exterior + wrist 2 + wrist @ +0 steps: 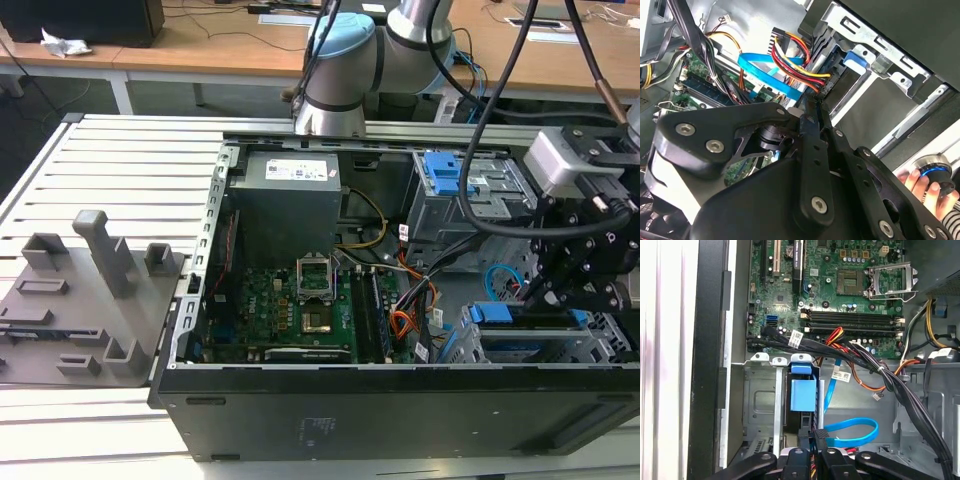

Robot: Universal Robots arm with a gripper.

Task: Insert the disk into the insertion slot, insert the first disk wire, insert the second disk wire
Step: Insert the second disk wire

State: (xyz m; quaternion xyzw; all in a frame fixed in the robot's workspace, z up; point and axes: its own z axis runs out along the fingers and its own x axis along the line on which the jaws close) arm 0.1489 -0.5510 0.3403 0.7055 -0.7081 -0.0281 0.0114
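The disk [803, 395] is sitting inside the insertion slot [760, 405], its blue caddy standing between the slot's grey metal walls in the first wrist view, and in the exterior view that same blue frame [520, 318] is lying in the cage [600, 340] at the exterior view's right end of the open computer case [380, 400]. The claw [812, 440] is hovering right at the rear of the disk, its black fingers drawn close together at the end of the light-blue cable, though whether it is truly clamping the plug I cannot tell. In the second wrist view the claw's fingertips [812, 107] are pointing at the multicoloured wire bundle [795, 60] just beside the drive cage [875, 60]. The second disk wire [855, 432], the flat light-blue cable, is looping on the case floor beside the claw, and in the second wrist view [767, 75] it is running diagonally across the motherboard edge. The motherboard [290, 310] is lying flat in the middle of the case, and the case is resting on the slatted bench [120, 170]. A hand [920, 185] is showing by a round knob in the second wrist view.
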